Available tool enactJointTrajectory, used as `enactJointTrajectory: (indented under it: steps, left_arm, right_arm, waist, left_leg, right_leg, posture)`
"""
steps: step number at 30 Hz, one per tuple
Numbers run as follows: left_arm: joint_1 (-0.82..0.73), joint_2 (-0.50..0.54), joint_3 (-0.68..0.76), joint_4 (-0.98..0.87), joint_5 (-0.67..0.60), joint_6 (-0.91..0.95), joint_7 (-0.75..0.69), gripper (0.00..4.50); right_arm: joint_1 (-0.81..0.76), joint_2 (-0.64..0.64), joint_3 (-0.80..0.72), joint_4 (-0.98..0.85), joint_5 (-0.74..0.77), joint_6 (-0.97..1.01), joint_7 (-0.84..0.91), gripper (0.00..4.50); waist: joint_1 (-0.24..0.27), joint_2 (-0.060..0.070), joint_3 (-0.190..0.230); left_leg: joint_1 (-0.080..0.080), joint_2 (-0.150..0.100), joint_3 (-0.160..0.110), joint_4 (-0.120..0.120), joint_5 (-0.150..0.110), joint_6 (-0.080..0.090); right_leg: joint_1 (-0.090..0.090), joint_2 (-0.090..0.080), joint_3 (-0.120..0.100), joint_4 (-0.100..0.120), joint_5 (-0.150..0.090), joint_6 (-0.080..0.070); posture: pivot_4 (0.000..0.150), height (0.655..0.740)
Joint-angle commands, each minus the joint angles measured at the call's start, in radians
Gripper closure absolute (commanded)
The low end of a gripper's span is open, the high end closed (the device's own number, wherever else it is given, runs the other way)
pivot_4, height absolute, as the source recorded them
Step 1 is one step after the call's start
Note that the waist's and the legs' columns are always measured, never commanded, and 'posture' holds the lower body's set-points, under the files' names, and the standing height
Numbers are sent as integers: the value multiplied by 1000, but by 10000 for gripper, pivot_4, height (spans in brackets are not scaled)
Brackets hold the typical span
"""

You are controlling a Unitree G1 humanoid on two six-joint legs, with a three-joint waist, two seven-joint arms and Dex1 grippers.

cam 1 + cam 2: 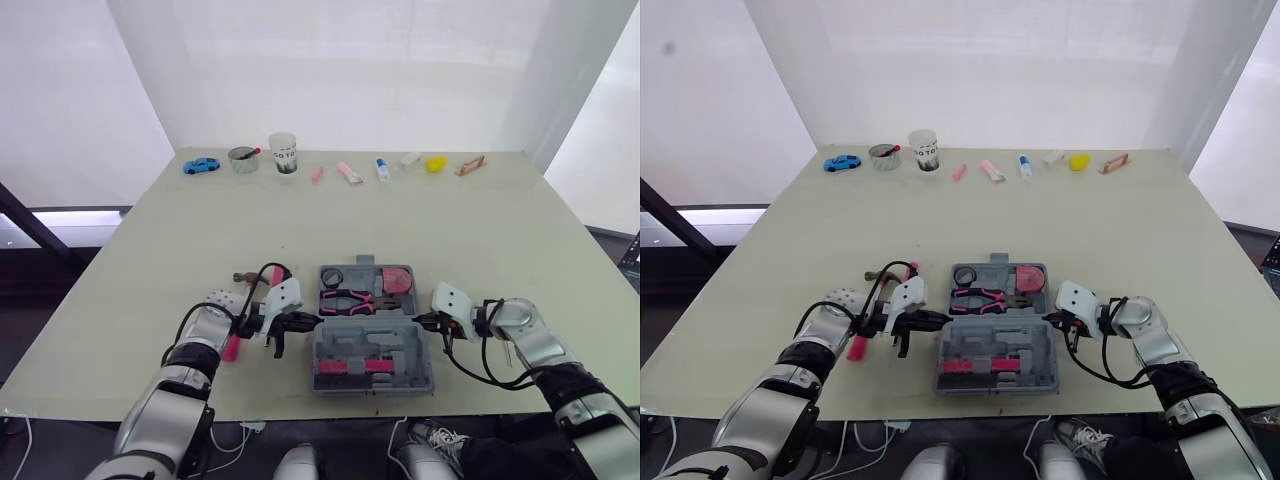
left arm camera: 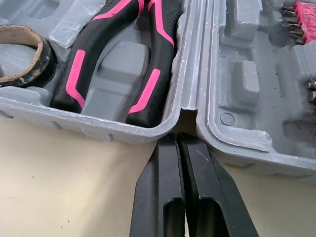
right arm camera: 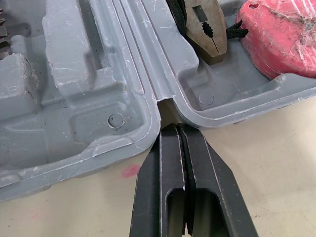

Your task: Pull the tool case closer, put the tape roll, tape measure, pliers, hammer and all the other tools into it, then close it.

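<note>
The grey tool case [image 1: 402,346] lies open near the table's front edge. Its far half holds a tape roll [image 1: 332,276], pink-and-black pliers [image 1: 350,298] and a pink tape measure [image 1: 397,278]. Pink bit strips sit in the near half. My left gripper [image 2: 177,140] is shut, its tip at the hinge notch on the case's left side. At the hinge notch on the right side my right gripper [image 3: 178,131] is also shut. A pink-handled hammer [image 1: 232,347] lies left of the case, partly hidden under my left arm.
Along the table's far edge stand a blue toy car [image 1: 201,165], a small bowl [image 1: 243,158], a cup [image 1: 284,153] and several small items, among them a yellow one [image 1: 436,163]. The case sits close to the table's front edge.
</note>
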Motion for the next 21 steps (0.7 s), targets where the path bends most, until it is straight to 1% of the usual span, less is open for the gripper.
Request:
enactJointTrajectory:
  steps: [1,7,21]
  left_arm:
    - [-1,-26,-13,-4,6,-16,8,43717]
    - [-3,-23,-15,2,13,-25,14,43717]
    - [17,5,9,-19,-3,-7,39,43717]
  right_arm:
    - [-5,25,24,-32,6,-2,14,44894]
    - [11,-2,16,-29,-10,-27,-5,44894]
    - [53,-55,-34,-29,17,-54,-38,44894]
  waist:
    - [0,0,0]
    - [0,0,0]
    - [4,0,0]
  left_leg:
    - [0,0,0,0,0,0]
    - [0,0,0,0,0,0]
    - [-1,0,0,0,0,0]
  right_leg:
    - [0,0,0,0,0,0]
    - [0,0,0,0,0,0]
    - [0,0,0,-1,0,0]
  posture:
    - [1500,7400]
    - [1500,7400]
    - [1500,7400]
